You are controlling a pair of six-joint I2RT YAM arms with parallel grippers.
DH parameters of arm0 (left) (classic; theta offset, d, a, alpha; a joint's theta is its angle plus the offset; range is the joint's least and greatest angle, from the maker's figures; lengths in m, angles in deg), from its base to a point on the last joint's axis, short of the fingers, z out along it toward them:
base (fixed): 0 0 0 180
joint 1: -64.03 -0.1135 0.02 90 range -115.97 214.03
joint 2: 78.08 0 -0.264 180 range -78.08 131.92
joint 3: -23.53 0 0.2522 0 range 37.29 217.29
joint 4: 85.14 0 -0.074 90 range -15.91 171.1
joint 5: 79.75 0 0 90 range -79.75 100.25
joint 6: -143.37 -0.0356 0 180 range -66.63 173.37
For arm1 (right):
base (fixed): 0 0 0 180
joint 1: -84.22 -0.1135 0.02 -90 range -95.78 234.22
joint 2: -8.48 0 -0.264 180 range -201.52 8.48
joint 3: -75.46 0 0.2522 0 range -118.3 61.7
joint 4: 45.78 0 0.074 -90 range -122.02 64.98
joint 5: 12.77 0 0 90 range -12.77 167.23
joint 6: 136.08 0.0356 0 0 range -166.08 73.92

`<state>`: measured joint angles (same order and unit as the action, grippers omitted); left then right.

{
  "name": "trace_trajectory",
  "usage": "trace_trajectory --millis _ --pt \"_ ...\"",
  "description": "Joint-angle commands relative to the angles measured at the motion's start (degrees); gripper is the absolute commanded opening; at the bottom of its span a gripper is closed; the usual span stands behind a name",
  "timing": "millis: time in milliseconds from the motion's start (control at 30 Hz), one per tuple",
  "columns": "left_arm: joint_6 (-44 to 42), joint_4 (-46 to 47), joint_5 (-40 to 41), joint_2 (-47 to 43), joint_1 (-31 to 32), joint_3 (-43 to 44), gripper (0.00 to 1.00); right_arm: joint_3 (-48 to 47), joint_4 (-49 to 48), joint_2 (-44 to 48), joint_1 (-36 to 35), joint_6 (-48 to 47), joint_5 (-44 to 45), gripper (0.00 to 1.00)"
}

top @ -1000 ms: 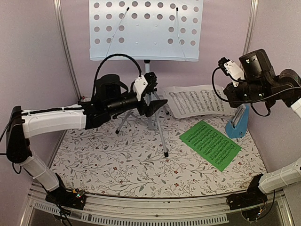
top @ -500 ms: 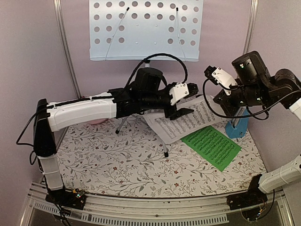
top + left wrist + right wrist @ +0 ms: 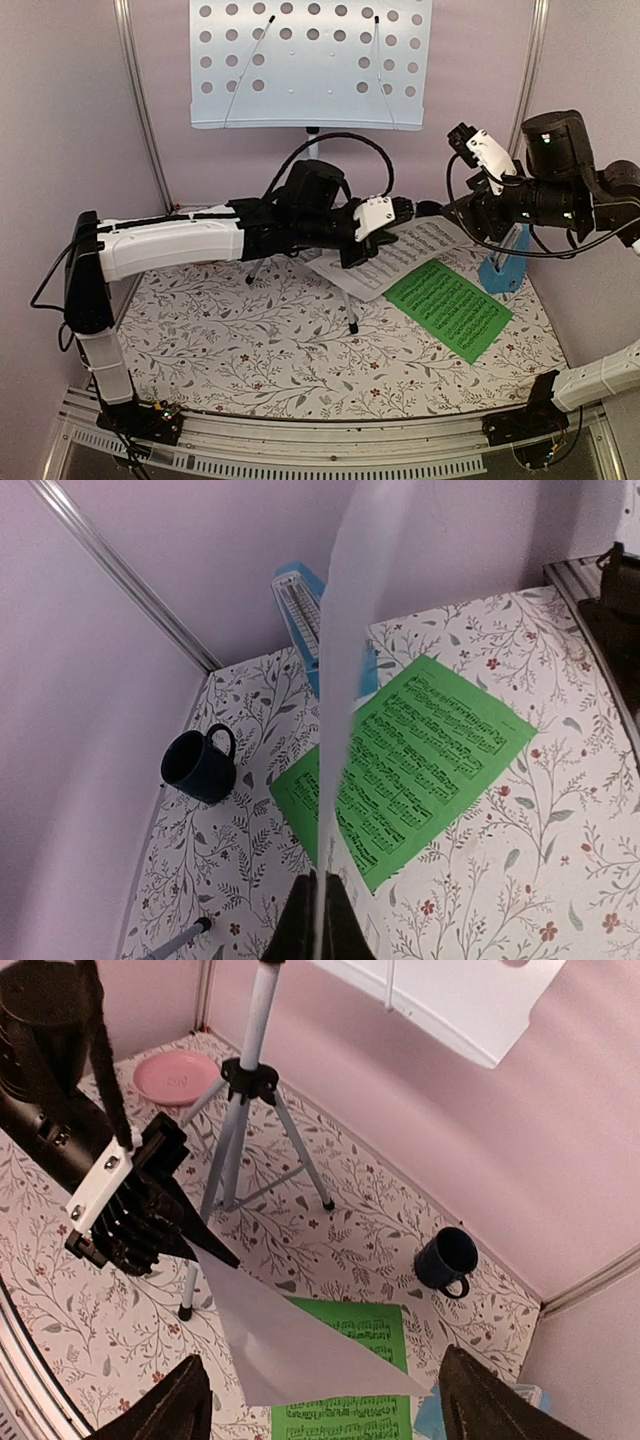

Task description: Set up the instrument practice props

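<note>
My left gripper [image 3: 350,258] [image 3: 320,882] [image 3: 228,1256] is shut on the far edge of the white sheet-music page [image 3: 412,245] [image 3: 345,680] [image 3: 290,1345], holding it lifted over the floral mat. My right gripper [image 3: 443,211] [image 3: 325,1408] stands open beside the page's far corner, and its fingers do not touch the paper. The green page [image 3: 450,305] [image 3: 430,755] [image 3: 345,1415] lies flat beneath it. The blue metronome [image 3: 500,268] [image 3: 300,600] stands at the right wall. The pale perforated music stand [image 3: 310,60] [image 3: 455,1005] rises on its silver tripod [image 3: 347,305] [image 3: 248,1110] at the back.
A dark blue mug [image 3: 198,765] [image 3: 448,1258] sits by the back wall right of the tripod. A pink plate [image 3: 175,1077] lies behind the tripod at the left. The tripod's leg [image 3: 180,938] reaches forward under my left arm. Pink walls close in on three sides.
My left gripper has closed on the white page. My right gripper has opened and let the page go, drawing back to the right. The page now hangs from the left gripper alone.
</note>
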<state>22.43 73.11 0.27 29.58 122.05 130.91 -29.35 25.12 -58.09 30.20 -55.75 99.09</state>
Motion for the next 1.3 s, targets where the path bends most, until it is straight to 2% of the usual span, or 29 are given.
trace_trajectory --millis 0,67,267,400,500,733,933,1133,1267 --pt "7.3 9.4 -5.3 -7.9 -2.4 -6.9 0.00 9.0 -18.9 10.5 -0.4 2.7 -6.1 0.89" --pt "10.4 13.3 -9.1 -11.3 -4.0 -11.1 0.00 14.2 -25.5 13.4 -0.3 3.2 -9.1 0.99" --pt "21.5 24.3 -19.6 -22.0 -10.0 -22.5 0.00 24.2 -39.4 16.7 -0.3 5.9 -13.6 0.99" --pt "28.3 30.7 -26.9 -28.0 -14.3 -28.5 0.00 31.6 -49.7 18.0 -0.4 5.8 -24.4 0.99" --pt "30.0 33.7 -29.5 -32.1 -15.6 -31.8 0.00 32.9 -50.7 15.2 -0.3 6.9 -27.5 0.99" --pt "35.4 39.6 -32.8 -37.7 -17.1 -36.0 0.00 33.6 -53.4 15.2 -0.1 5.9 -25.7 0.99" --pt "43.0 47.6 -39.0 -36.8 -18.5 -36.6 0.00 33.9 -60.8 12.9 1.3 5.9 -35.4 1.00" --pt "46.4 49.8 -38.1 -35.7 -18.9 -36.3 0.00 31.8 -64.9 10.1 1.4 5.4 -46.0 0.86" --pt "48.5 51.3 -36.1 -35.0 -18.9 -36.5 0.00 30.9 -66.8 8.6 1.4 6.4 -46.1 0.65"
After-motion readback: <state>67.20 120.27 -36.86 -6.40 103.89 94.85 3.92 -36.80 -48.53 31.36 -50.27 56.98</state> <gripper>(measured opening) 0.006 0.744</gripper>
